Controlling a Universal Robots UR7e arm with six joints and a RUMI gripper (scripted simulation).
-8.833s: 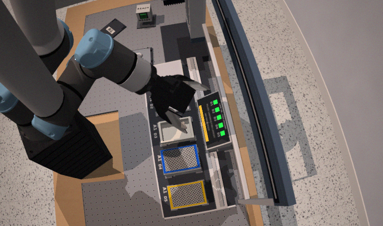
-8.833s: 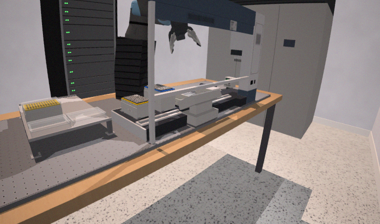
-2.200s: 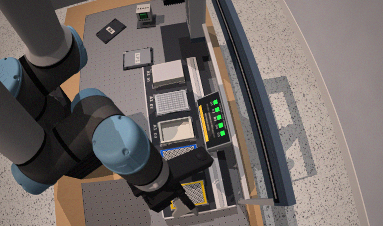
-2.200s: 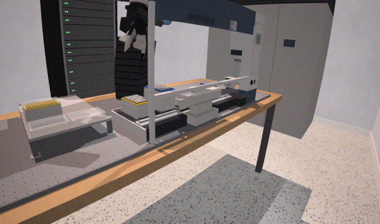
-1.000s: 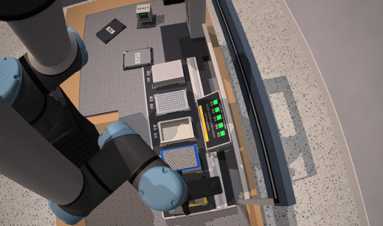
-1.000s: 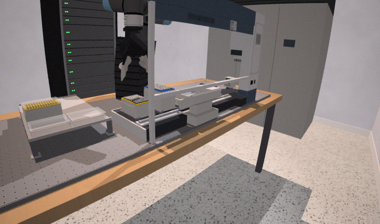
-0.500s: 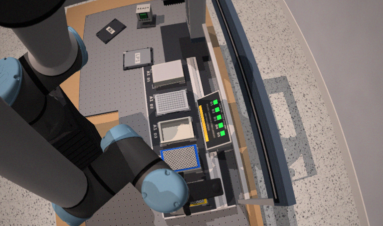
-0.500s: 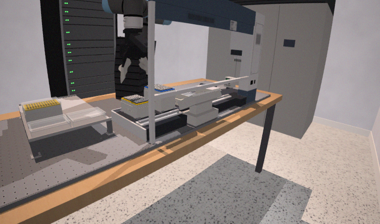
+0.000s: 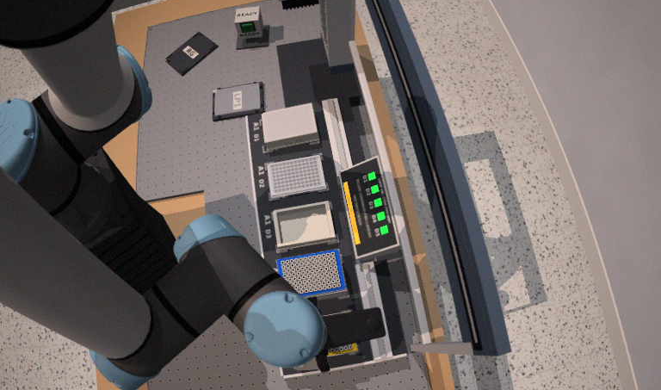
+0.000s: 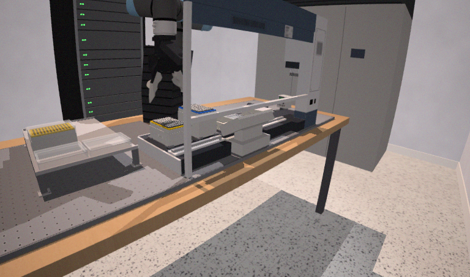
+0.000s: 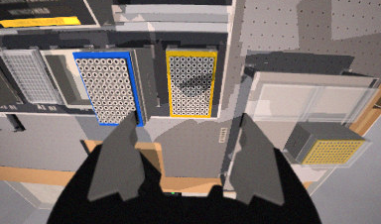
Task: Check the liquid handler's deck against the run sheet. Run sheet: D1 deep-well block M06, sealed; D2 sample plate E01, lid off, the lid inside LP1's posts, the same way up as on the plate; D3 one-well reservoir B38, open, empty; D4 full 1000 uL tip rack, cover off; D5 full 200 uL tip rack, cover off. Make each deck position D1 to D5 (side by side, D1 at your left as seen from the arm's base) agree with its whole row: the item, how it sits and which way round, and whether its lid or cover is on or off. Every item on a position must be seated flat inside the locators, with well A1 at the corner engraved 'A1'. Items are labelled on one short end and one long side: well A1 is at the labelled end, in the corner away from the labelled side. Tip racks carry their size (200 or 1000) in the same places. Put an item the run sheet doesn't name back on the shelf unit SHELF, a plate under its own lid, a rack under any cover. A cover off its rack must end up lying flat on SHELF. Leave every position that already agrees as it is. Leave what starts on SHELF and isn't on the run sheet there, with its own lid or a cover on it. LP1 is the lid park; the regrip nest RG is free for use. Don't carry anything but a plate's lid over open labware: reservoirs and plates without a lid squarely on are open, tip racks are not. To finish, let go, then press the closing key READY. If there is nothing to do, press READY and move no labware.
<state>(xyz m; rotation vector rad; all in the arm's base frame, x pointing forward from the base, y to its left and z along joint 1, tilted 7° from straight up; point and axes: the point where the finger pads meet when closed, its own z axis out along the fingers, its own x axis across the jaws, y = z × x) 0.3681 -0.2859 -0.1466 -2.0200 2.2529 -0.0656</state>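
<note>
My gripper [image 11: 189, 112] is open and empty. It hangs high above the near edge of the deck, in front of D4 and D5, and it also shows in the exterior view [image 10: 164, 82]. On the deck stand a sealed deep-well block on D1 [image 9: 291, 125], an uncovered sample plate on D2 [image 9: 296, 175], an open reservoir on D3 [image 9: 304, 223], a blue-framed tip rack without a cover on D4 [image 9: 311, 272] and a yellow-framed tip rack without a cover on D5 [image 11: 191, 82]. My arm hides most of D5 in the top view. The lid park LP1 [image 9: 237, 101] lies beside D1.
SHELF [image 10: 79, 146] holds a yellow tip rack under a clear cover [image 10: 51, 134] and two clear covers lying flat [image 10: 105, 140]. The READY key [image 9: 248, 25] and the nest RG [image 9: 194, 48] are at the far end. A status panel [image 9: 368, 207] and the blue gantry [image 10: 249, 14] flank the deck.
</note>
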